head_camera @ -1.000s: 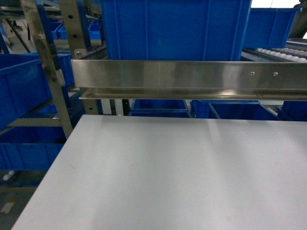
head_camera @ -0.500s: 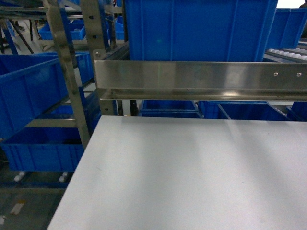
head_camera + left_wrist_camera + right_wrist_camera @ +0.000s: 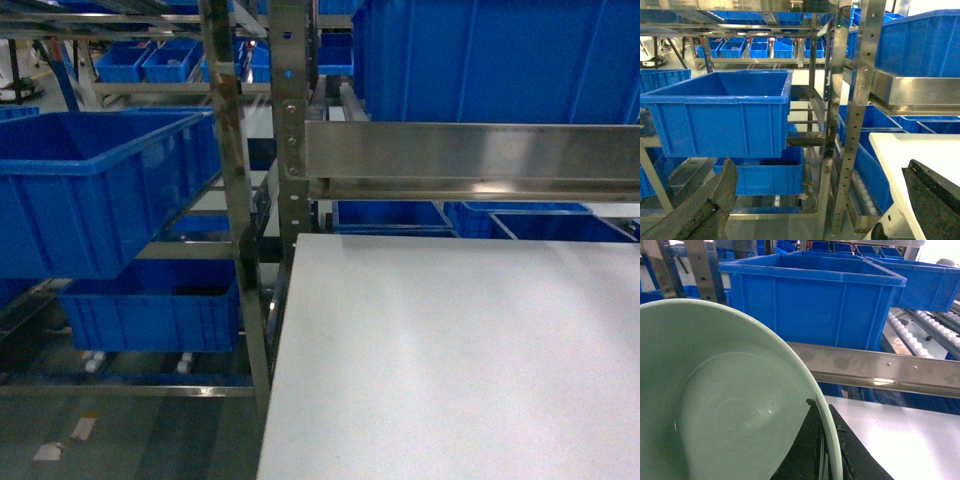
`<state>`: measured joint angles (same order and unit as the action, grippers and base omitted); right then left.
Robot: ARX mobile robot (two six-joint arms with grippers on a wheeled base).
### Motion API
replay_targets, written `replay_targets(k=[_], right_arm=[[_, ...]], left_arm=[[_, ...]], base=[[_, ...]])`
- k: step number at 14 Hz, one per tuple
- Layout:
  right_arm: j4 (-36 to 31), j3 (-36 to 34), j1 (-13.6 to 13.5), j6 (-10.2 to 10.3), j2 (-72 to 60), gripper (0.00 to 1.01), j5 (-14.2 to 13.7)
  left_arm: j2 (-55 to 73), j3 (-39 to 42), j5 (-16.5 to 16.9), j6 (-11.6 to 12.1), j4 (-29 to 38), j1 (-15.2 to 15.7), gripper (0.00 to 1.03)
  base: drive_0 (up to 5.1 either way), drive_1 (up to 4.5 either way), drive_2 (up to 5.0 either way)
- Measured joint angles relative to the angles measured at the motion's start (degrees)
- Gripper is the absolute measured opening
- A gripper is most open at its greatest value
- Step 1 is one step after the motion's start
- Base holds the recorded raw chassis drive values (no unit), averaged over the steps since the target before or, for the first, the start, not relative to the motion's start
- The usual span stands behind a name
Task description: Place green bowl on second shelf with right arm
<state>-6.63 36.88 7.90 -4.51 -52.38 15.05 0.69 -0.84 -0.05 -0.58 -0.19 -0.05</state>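
Note:
The right wrist view is mostly filled by the pale green bowl [image 3: 715, 405], seen from its open side and tilted. My right gripper [image 3: 821, 406] is shut on the bowl's rim, one black finger inside and one outside. Beyond the bowl is the second shelf, a steel rail [image 3: 880, 367] carrying a deep blue bin [image 3: 815, 295]. The head view shows that rail [image 3: 470, 155] and bin [image 3: 490, 60] at the upper right, with no gripper or bowl in it. My left gripper [image 3: 821, 166] is open, with nothing between its fingers.
The white tabletop [image 3: 450, 360] lies under the steel rail. Perforated steel uprights [image 3: 290, 130] stand at its left corner. More blue bins [image 3: 100, 190] sit on a rack to the left, one lower down [image 3: 150, 310]. A roller track [image 3: 910, 330] runs beside the bin.
The head view has swung to the left: the tabletop, rail and uprights have slid rightward in the picture, and the left rack with its blue bins has come into view.

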Motion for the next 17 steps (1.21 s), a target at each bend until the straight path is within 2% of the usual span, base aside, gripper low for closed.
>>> replay_targets(k=[17], right_arm=[[0.02, -0.04, -0.07, 0.0, -0.02, 0.02, 0.09]], left_arm=[[0.0, 0.0, 0.02, 0.0, -0.07, 0.0, 0.98]], base=[[-5.0, 2.44, 2.4]])
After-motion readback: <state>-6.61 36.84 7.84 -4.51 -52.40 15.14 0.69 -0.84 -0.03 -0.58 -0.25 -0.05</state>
